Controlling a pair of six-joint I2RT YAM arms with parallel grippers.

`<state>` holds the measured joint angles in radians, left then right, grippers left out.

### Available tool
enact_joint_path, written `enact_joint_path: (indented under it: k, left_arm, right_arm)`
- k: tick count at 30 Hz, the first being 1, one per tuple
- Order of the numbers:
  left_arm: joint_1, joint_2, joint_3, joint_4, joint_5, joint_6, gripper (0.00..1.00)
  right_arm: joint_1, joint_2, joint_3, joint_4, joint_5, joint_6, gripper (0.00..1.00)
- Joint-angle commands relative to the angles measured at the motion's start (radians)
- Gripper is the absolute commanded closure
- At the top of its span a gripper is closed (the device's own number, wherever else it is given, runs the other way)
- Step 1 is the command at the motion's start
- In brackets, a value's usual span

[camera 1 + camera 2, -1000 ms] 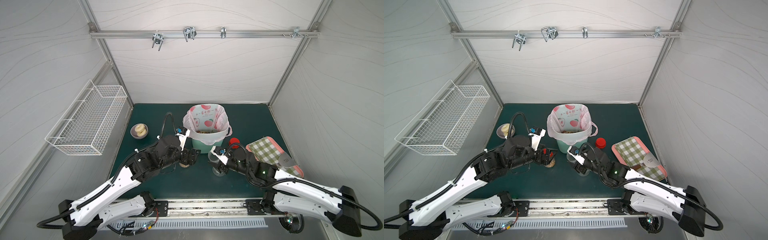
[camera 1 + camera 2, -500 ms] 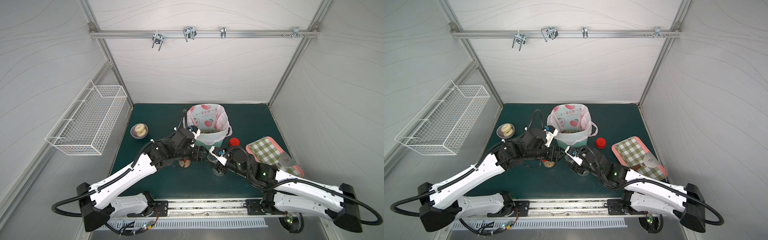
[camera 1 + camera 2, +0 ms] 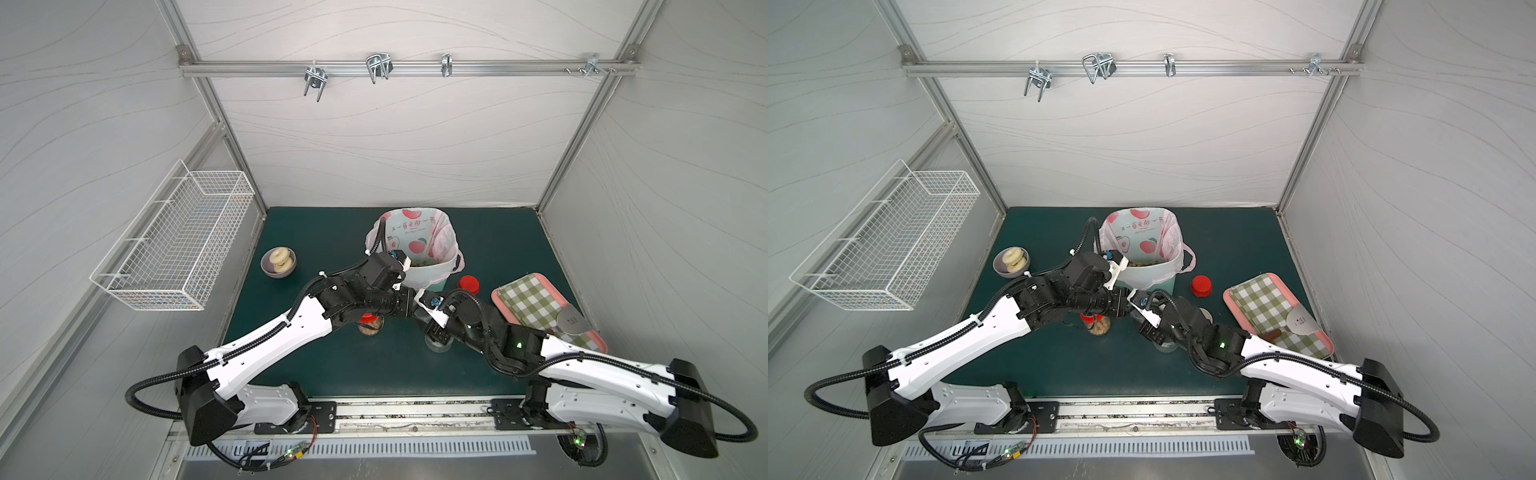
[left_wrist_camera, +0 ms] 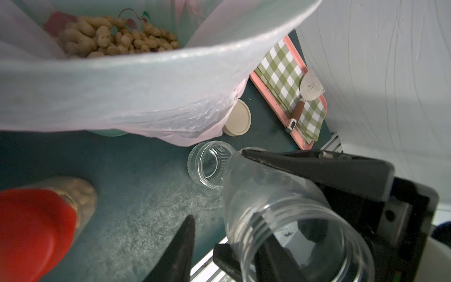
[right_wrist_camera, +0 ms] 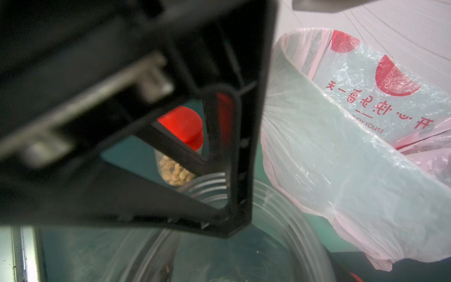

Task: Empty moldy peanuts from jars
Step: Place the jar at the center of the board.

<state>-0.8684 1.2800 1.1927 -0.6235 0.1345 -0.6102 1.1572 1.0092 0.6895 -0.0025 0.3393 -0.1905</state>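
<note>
My right gripper [image 3: 424, 311] is shut on an empty clear jar [image 4: 280, 207] with no lid, held above the mat in front of the bin. The jar's mouth faces my left gripper [image 3: 406, 304], whose jaws straddle it. One left finger [image 4: 185, 244] stands clear of the jar wall; the other shows within the jar's mouth. A jar with a red lid [image 3: 370, 326] stands upright under the left arm, peanuts inside. A squat jar [image 4: 210, 166] sits open and empty on the mat. Moldy peanuts [image 4: 117, 39] lie in the bag-lined bin [image 3: 419, 274].
A loose red lid [image 3: 468, 284] and a beige lid [image 4: 236, 119] lie on the mat beside the bin. A pink tray [image 3: 497, 296] with a checked cloth and a scraper is at the right. A bowl [image 3: 266, 270] of pastries and a wire basket [image 3: 174, 245] are at the left.
My left arm has swung right from the red-lidded jar to the right gripper's jar, and its jaws have narrowed. The right arm has shifted slightly left.
</note>
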Motion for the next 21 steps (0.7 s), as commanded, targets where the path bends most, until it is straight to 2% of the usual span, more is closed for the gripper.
enact_joint_path:
  k: [1, 7, 11, 12, 13, 21]
  left_arm:
    - [0.005, 0.017, 0.037, 0.036, -0.014, -0.016, 0.72]
    - [0.005, 0.025, 0.036, 0.056, 0.014, -0.019, 0.98]
    - [0.005, 0.026, 0.032, 0.052, 0.009, -0.014, 1.00]
    - [0.004, 0.025, 0.031, 0.048, 0.003, -0.013, 1.00]
    - [0.005, 0.025, 0.034, 0.043, -0.003, -0.010, 1.00]
    - [0.004, 0.023, 0.060, -0.021, -0.070, 0.019, 1.00]
  right_arm:
    - [0.008, -0.006, 0.033, 0.030, 0.027, 0.018, 0.99]
    - [0.009, -0.006, 0.028, 0.045, 0.029, 0.018, 0.86]
    - [0.008, -0.006, 0.024, 0.040, 0.047, 0.057, 0.77]
    - [0.008, -0.004, 0.025, 0.033, 0.053, 0.056, 0.06]
    - [0.008, -0.006, 0.025, 0.029, 0.055, 0.054, 0.01]
    - [0.008, -0.048, 0.008, 0.021, 0.021, 0.045, 0.01]
